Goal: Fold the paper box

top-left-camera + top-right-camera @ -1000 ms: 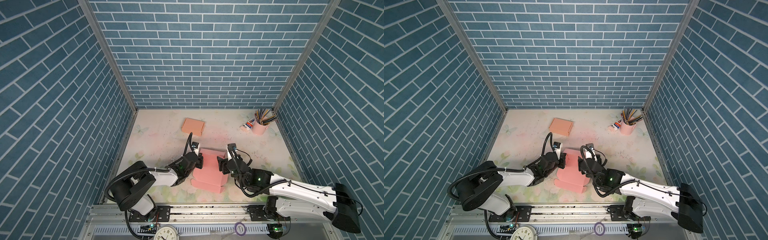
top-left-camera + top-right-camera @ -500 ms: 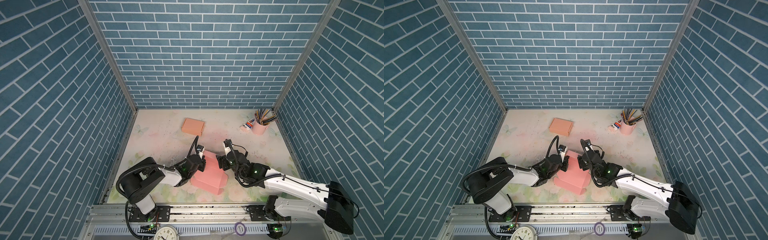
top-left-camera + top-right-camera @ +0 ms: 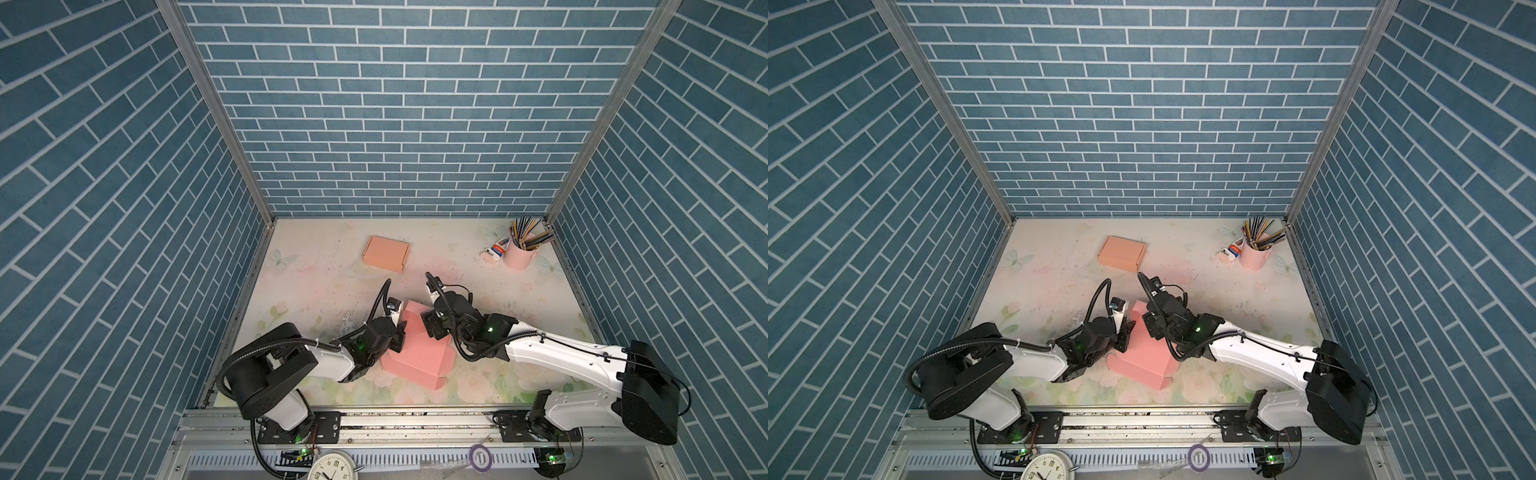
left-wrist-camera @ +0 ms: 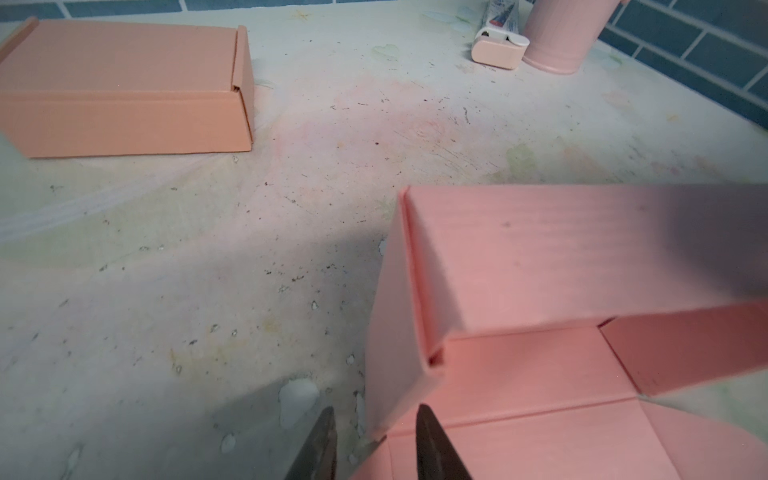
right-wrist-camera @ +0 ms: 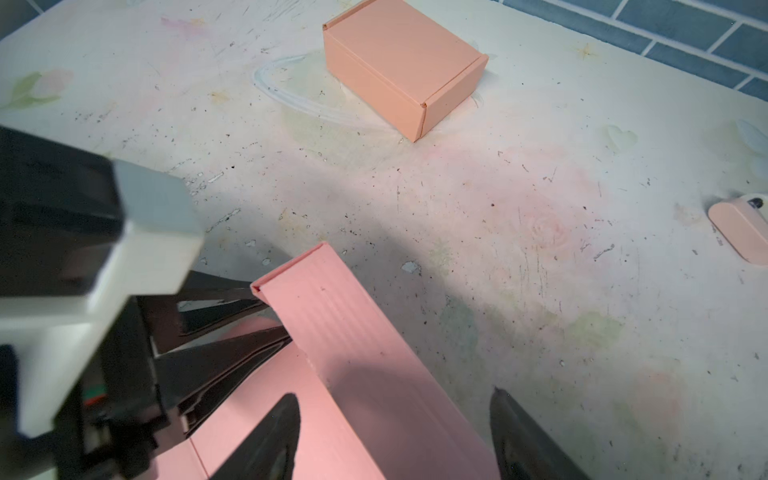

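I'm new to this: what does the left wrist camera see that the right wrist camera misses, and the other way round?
Only left wrist: the pink cup. Only right wrist: the right claw, open astride a raised wall of the pink box. Both: that pink box, the left claw at its side flap, the orange box, and the table.

Both top views look down from high above the tabletop's (image 3: 332, 266) near edge, tilted toward its far edge, and share nearly the whole scene. The left wrist view sits low and close, facing the far edge past the pink box (image 4: 561, 257) to the orange box (image 4: 124, 83) and cup (image 4: 557, 37). The right wrist view, from higher up, faces that edge angled leftward and shares both boxes.
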`<action>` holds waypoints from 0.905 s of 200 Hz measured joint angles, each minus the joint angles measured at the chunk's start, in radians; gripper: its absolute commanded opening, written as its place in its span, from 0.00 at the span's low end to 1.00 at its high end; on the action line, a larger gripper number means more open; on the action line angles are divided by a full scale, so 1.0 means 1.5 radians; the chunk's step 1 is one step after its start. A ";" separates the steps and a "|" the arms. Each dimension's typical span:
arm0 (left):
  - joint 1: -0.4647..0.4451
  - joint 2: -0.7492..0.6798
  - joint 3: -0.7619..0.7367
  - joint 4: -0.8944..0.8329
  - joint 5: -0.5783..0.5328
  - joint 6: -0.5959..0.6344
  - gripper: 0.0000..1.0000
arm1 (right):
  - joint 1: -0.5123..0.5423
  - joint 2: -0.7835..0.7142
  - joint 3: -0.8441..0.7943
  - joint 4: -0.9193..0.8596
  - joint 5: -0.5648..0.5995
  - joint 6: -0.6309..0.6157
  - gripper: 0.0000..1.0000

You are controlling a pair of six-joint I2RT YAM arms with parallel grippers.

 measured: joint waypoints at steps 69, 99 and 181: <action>-0.002 -0.097 -0.009 -0.128 0.055 -0.090 0.42 | 0.004 0.070 0.040 -0.057 0.013 -0.017 0.68; -0.002 -0.160 -0.025 -0.188 0.084 -0.121 0.46 | 0.006 0.072 0.044 -0.069 0.016 -0.021 0.58; 0.002 -0.318 -0.012 -0.384 0.127 -0.156 0.54 | -0.002 0.092 0.065 -0.083 0.035 -0.027 0.43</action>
